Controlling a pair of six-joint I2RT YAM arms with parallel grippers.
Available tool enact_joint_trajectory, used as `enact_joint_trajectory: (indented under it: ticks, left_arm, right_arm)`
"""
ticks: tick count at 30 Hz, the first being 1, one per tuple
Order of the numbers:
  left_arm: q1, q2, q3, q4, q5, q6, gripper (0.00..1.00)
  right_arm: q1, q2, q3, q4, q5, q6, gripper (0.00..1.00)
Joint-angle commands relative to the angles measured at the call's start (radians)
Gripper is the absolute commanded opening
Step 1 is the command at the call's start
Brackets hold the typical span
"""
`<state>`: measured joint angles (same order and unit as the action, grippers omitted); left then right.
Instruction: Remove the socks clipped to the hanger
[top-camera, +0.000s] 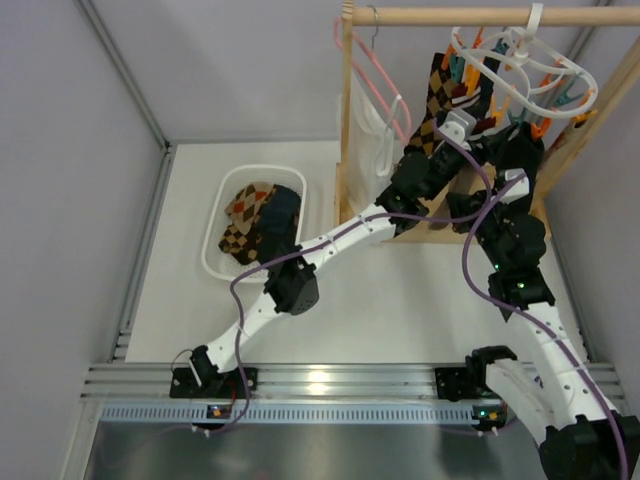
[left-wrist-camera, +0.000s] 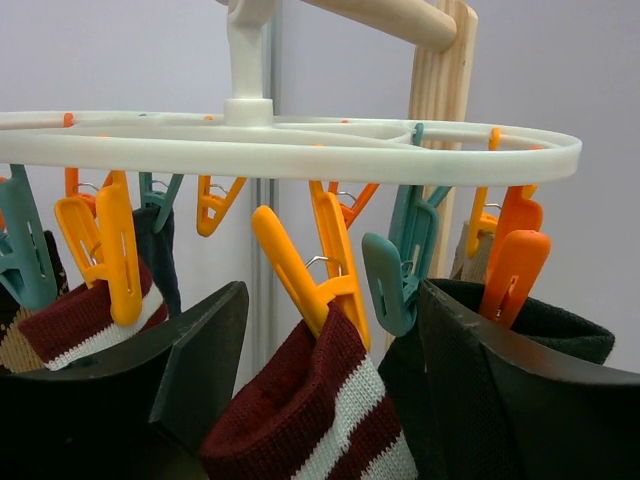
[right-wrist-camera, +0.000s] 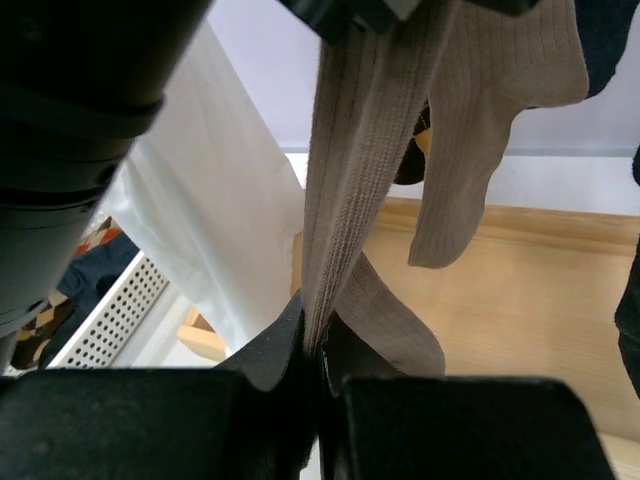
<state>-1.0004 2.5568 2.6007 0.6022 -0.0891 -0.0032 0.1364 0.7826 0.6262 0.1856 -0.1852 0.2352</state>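
Observation:
The white oval hanger (top-camera: 520, 62) hangs from the wooden rod; in the left wrist view its ring (left-wrist-camera: 300, 150) carries orange and teal clips. An orange clip (left-wrist-camera: 320, 275) holds a taupe sock by its red-and-white striped cuff (left-wrist-camera: 320, 420). My left gripper (left-wrist-camera: 335, 335) is open, with its fingers (left-wrist-camera: 195, 365) on either side of that cuff, not touching it. A second striped cuff (left-wrist-camera: 85, 320) hangs clipped at the left. My right gripper (right-wrist-camera: 318, 350) is shut on the taupe sock (right-wrist-camera: 360, 170) lower down, and the sock is stretched taut. An argyle sock (top-camera: 432, 100) hangs from the hanger.
A white basket (top-camera: 215, 235) on the table holds an argyle sock (top-camera: 243, 215) and a navy sock (top-camera: 283, 210). A white cloth bag (right-wrist-camera: 220, 230) on a pink wire hanger (top-camera: 375, 80) hangs at the rack's left. Another taupe sock (right-wrist-camera: 480, 130) hangs above the wooden rack base (right-wrist-camera: 540, 310).

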Motion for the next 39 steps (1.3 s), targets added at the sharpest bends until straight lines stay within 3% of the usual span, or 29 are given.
enact_joint_trajectory:
  ticks: [1, 18, 23, 27, 31, 35, 39]
  left_arm:
    - [0.025, 0.020, 0.042, 0.125, 0.019, 0.022, 0.71]
    - [0.039, 0.040, 0.064, 0.235, 0.049, 0.042, 0.70]
    - [0.046, 0.046, 0.068, 0.229, 0.066, 0.035, 0.61]
    - [0.046, 0.060, 0.079, 0.229, 0.081, 0.032, 0.60]
    - [0.048, 0.066, 0.081, 0.232, 0.083, 0.028, 0.45]
    - [0.049, 0.066, 0.082, 0.235, 0.084, 0.029, 0.40]
    - [0.059, 0.063, 0.082, 0.237, 0.075, 0.014, 0.27]
  right_arm:
    - [0.034, -0.014, -0.016, 0.009, -0.013, -0.016, 0.00]
    - [0.058, 0.018, -0.026, 0.026, -0.003, -0.008, 0.00]
    - [0.075, 0.015, -0.025, 0.026, 0.000, -0.004, 0.00]
    - [0.083, -0.008, -0.022, 0.018, 0.003, -0.002, 0.00]
    - [0.097, -0.022, -0.022, 0.009, 0.007, 0.001, 0.00]
    - [0.104, -0.026, -0.019, 0.002, 0.015, -0.002, 0.00]
    - [0.108, -0.048, -0.025, -0.006, 0.021, -0.002, 0.00]
